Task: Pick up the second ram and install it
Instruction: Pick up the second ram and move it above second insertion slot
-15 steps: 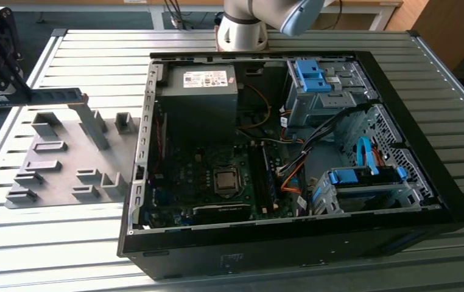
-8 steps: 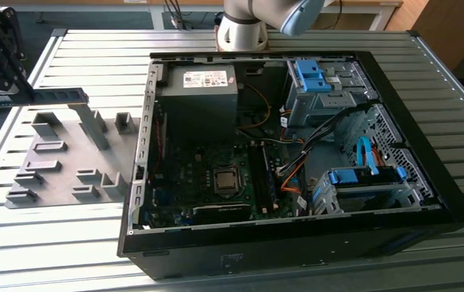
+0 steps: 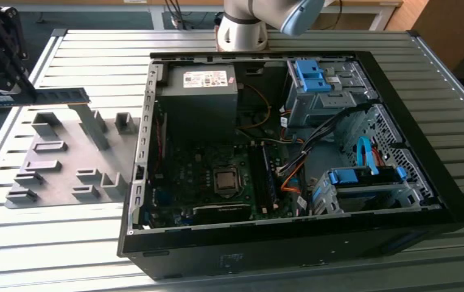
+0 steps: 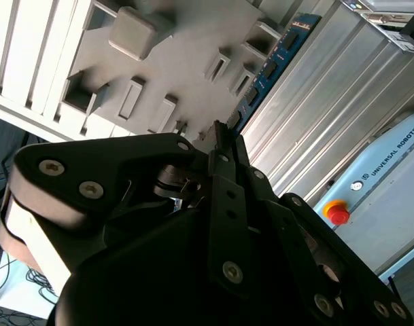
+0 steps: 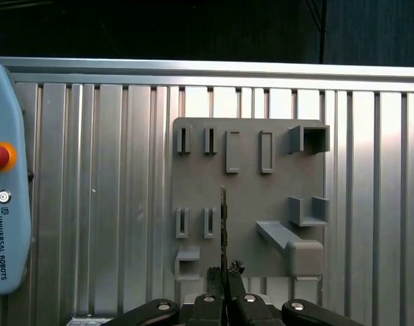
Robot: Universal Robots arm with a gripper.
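Gripper [image 3: 29,90], black, clenched on the second ram [image 3: 61,95]: a thin rigid board held level above the matte grey holder plate [image 3: 61,167], at the exterior view's left. Ribbed metal table [image 3: 94,255]. Open black case [image 3: 139,182] to the right, well apart; memory slots [image 3: 262,176] narrow. Advised: keep the stick square, match the notch, press evenly.

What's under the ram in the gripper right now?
The second ram, held in the gripper, hangs over the grey holder plate and its blocks. The plate covers the slatted table beneath it.
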